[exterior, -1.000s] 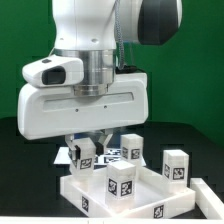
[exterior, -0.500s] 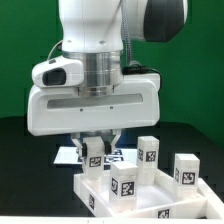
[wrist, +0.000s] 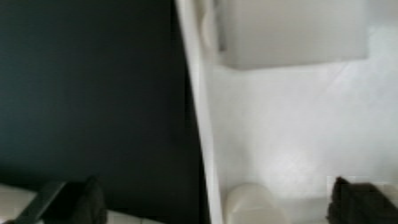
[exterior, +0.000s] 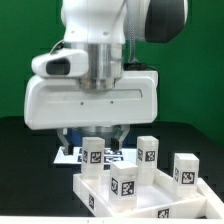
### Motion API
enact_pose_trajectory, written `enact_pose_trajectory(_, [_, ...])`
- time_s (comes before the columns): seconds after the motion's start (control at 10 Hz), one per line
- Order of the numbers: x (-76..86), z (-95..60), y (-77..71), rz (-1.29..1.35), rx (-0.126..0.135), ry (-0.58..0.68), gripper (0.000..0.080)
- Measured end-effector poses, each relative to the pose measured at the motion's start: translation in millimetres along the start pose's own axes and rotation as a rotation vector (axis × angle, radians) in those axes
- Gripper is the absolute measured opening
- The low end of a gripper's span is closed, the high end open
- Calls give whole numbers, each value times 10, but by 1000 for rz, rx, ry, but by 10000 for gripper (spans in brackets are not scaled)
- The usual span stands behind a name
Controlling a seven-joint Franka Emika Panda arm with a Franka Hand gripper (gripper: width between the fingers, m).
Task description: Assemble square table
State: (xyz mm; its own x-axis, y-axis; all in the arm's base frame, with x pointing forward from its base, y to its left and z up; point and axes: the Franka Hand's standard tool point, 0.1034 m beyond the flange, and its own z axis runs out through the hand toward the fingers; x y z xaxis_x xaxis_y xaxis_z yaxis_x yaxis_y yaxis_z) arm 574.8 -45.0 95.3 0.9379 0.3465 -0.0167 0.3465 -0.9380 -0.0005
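The white square tabletop [exterior: 84, 188] with raised rim lies at the front, rim up. Three white tagged legs stand inside it: one in its far corner on the exterior view's left [exterior: 92, 154], one in the middle [exterior: 123, 182], one on the right [exterior: 183, 168]. A further leg [exterior: 148, 152] stands at the back edge. My gripper [exterior: 94, 142] hangs open just above the corner leg, a finger on either side, not touching. In the wrist view the gripper [wrist: 217, 205] straddles that leg's top [wrist: 249, 207] beside the tabletop rim [wrist: 198, 120]; another leg [wrist: 276, 35] lies further on.
The marker board [exterior: 66, 157] lies flat on the black table behind the tabletop. A green backdrop stands behind the arm. The arm's broad white hand body hides much of the table behind.
The gripper held a leg in the tabletop's corner. It has now opened, let go of the leg, and risen slightly.
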Motion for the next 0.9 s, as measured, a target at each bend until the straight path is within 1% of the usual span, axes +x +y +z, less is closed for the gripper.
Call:
enact_pose_trajectory(0.1, [34, -37, 41, -80, -15, 5, 644])
enact_pose_trajectory(0.2, [38, -62, 71, -95, -23, 17, 648])
enact_pose_trajectory(0.3, [-11, -64, 112, -62, -27, 36, 648])
enact_pose_trajectory(0.4, [-93, -39, 126, 24, -13, 30, 649])
enact_pose_trajectory(0.5, [-200, 4, 76, 81, 31, -31, 649])
enact_pose_trajectory(0.6, [-171, -12, 116, -15, 15, -23, 649])
enact_pose_trajectory(0.9, [-187, -9, 143, -198, 15, -23, 649])
